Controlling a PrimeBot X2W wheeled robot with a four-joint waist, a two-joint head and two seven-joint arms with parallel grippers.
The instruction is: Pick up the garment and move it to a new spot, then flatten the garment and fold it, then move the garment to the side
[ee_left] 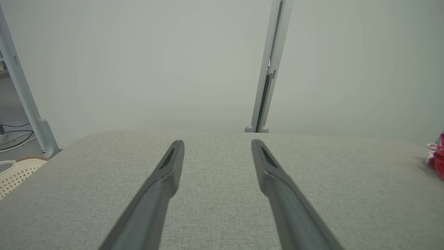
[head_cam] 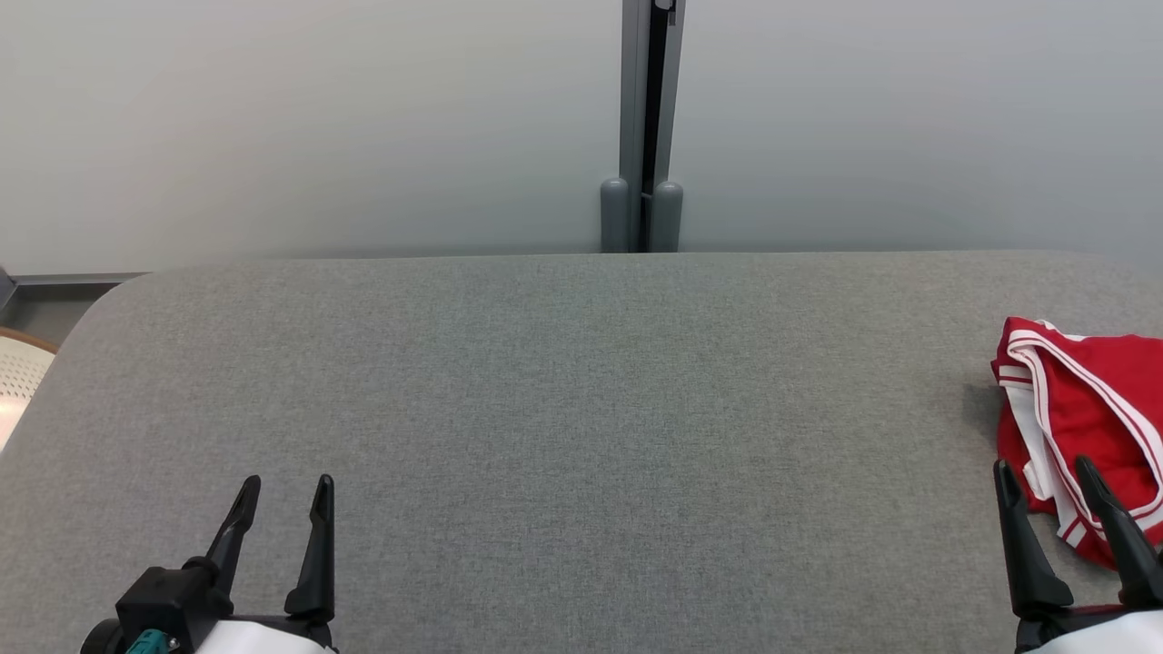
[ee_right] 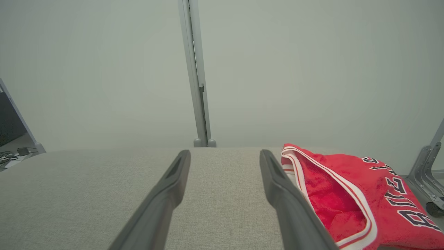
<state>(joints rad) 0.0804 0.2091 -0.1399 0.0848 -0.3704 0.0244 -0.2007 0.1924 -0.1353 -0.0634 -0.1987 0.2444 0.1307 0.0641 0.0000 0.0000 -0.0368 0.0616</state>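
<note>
Red garment (head_cam: 1099, 391) lies bunched at the table's (head_cam: 581, 381) right edge. Left gripper (head_cam: 287, 483) and right gripper (head_cam: 1043, 465) are both spread wide, holding nothing.

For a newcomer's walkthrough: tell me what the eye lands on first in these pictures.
The crumpled red garment, with white trim and dark lettering, stands out at once, lying at the far right of the grey table. The right hand is open beside it, holding nothing. The left hand is open over bare table at the lower left.
</note>
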